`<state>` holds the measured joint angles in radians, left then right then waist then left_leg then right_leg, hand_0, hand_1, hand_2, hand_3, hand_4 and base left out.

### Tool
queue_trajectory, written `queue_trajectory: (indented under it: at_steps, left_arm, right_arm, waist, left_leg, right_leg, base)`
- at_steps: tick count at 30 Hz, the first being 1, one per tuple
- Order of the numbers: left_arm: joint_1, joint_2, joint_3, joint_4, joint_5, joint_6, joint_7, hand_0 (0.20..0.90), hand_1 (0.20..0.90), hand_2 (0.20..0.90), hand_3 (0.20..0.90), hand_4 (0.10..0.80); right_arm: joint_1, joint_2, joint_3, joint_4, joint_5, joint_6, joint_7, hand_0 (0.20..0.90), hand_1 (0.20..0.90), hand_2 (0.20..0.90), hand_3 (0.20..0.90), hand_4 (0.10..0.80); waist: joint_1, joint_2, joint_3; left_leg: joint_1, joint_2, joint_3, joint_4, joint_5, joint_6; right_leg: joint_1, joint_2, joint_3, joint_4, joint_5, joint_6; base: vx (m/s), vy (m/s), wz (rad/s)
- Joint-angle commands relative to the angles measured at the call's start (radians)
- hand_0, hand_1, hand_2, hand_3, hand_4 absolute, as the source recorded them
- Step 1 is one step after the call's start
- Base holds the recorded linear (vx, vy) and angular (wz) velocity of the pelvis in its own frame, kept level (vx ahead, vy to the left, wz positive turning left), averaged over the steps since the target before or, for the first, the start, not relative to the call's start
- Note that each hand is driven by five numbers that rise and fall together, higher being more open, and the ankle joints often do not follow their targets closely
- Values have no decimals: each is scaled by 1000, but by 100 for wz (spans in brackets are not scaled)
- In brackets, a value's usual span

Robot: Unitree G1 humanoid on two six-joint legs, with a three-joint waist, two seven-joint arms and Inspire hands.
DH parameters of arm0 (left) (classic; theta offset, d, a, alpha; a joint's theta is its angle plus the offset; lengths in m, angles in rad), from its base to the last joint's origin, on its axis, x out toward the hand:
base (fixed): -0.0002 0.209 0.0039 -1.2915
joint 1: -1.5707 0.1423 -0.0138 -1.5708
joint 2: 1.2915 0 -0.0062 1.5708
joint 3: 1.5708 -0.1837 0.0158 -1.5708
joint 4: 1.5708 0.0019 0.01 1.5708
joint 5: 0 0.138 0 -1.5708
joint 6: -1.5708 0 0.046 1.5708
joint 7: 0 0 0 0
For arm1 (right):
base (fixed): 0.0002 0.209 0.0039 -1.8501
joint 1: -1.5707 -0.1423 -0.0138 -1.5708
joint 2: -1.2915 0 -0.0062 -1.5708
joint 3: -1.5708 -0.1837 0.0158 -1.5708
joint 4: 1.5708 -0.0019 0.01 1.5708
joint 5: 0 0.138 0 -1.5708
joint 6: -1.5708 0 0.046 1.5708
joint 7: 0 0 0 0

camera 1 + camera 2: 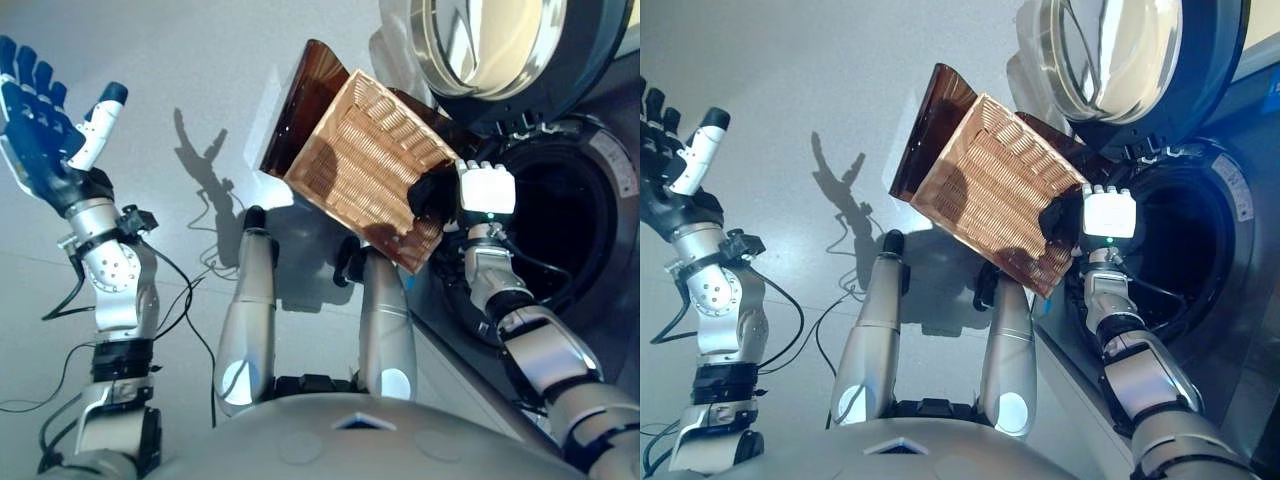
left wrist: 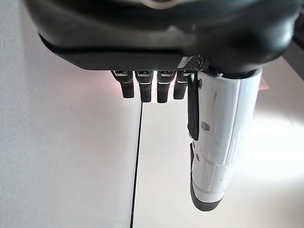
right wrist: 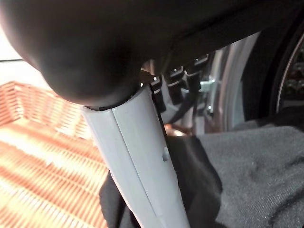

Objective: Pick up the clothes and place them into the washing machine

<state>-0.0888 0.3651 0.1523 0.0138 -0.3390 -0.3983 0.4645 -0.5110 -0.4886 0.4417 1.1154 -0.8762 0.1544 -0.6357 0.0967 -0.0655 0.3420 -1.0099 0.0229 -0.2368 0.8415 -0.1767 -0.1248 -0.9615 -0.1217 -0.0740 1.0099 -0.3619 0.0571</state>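
Right hand (image 1: 478, 195) fingers open at dark cloth (image 3: 247, 166) beside woven basket (image 1: 375, 165), left hand (image 1: 45, 130) released

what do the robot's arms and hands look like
Both arms are silver-grey jointed segments with black collars. The left hand has a dark palm, bluish-dark fingers and a white-covered thumb with a dark tip. The right hand is dark with a white block on its back.

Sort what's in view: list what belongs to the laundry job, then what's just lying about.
Belongs to the job:
- wicker basket, tipped toward the drum
- dark cloth
- washing machine, door open
- right hand, at the basket's edge

Not part of it:
- left hand, raised, open, empty
- bare floor
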Motion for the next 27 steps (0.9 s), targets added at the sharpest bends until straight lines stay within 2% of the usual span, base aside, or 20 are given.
queue_trajectory:
  at_steps: [1,6,18,24,25,26,27]
  left_arm:
    - [-11,27,61,-129,71,-103,24,900,900,900,900,800]
    - [-13,32,72,-144,80,-101,42,900,900,900,900,800]
    - [-10,44,81,-155,82,-111,54,900,900,900,900,800]
    - [6,57,95,-161,74,-113,44,900,900,900,900,800]
    - [11,58,99,-163,73,-113,43,900,900,900,900,800]
    - [16,59,104,-163,72,-114,42,900,900,900,900,800]
    - [17,58,105,-164,71,-114,42,900,900,900,900,800]
  right_arm:
    - [12,-60,20,39,-6,39,-50,900,900,900,900,800]
    - [-10,-61,28,68,6,41,-45,900,900,900,900,800]
    - [-5,-29,64,74,-22,29,-35,900,900,900,900,800]
    - [-19,-21,87,105,-36,23,-4,900,900,900,900,800]
    - [-21,-22,88,109,-34,22,-2,812,812,812,812,737]
    - [-22,-22,90,110,-33,21,1,669,669,669,669,635]
    - [-22,-22,90,110,-33,21,1,625,625,625,625,604]
  waist:
    - [-11,20,-87]
    - [-5,26,-91]
    - [-1,24,-111]
    - [9,26,-119]
    - [9,27,-119]
    - [13,27,-117]
    - [12,27,-117]
  left_leg:
    - [-41,-31,48,50,-84,56]
    - [-102,-39,43,84,-86,55]
    - [-146,-45,28,118,-95,53]
    - [-176,-50,18,103,-81,51]
    - [-180,-51,17,101,-78,51]
    - [-183,-52,15,98,-75,51]
    - [-183,-52,14,97,-75,51]
  right_leg:
    - [-22,46,-61,-49,-19,-35]
    - [-81,46,-64,-7,-26,-39]
    - [-115,48,-77,28,-52,-51]
    - [-137,51,-82,19,-42,-54]
    - [-141,49,-82,17,-39,-53]
    - [-143,47,-83,15,-37,-53]
    - [-143,47,-83,15,-36,-53]
  base:
    - [-34,-44,6]
    - [-28,-29,5]
    - [-1,-5,1]
    - [-7,-26,4]
    - [-6,-30,7]
    - [-1,-22,4]
    - [0,0,0]
